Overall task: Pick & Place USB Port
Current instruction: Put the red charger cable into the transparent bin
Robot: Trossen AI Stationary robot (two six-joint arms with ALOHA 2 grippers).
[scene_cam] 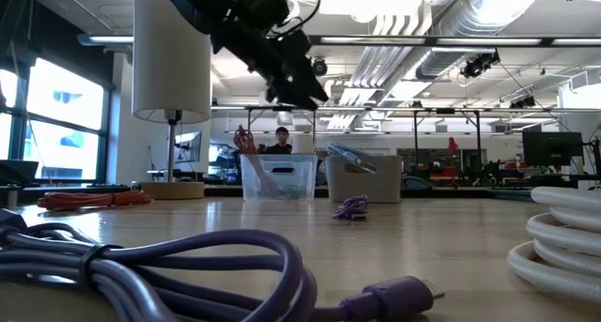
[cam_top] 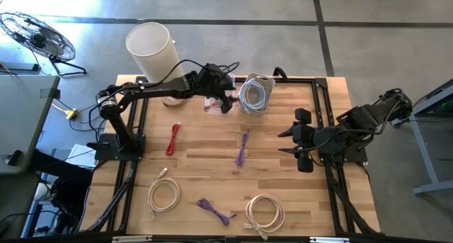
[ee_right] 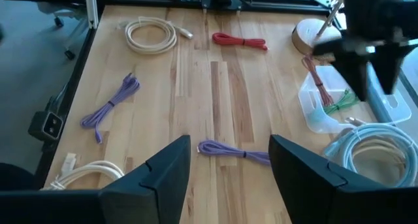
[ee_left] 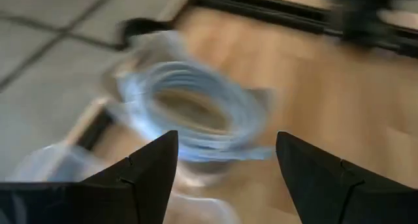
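Several bundled cables lie flat on the wooden table: a red one (cam_top: 173, 138), a purple one (cam_top: 243, 147), a cream coil (cam_top: 163, 193), a second purple one (cam_top: 214, 211) and a white coil (cam_top: 264, 213). At the far edge, a clear bin (cam_top: 214, 103) holds red and green cables, and a bin beside it holds a pale blue coil (cam_top: 253, 94). My left gripper (cam_top: 228, 100) hangs open above these bins, nothing between its fingers (ee_left: 226, 139). My right gripper (cam_top: 285, 142) waits open above the table's right part, also with nothing between its fingers (ee_right: 230, 145).
A white-shaded lamp (cam_top: 152, 52) stands on a round wooden base at the far left corner. Black frame rails (cam_top: 325, 130) run along the table's sides. Bare wood (cam_top: 205, 165) lies between the cables in the table's middle.
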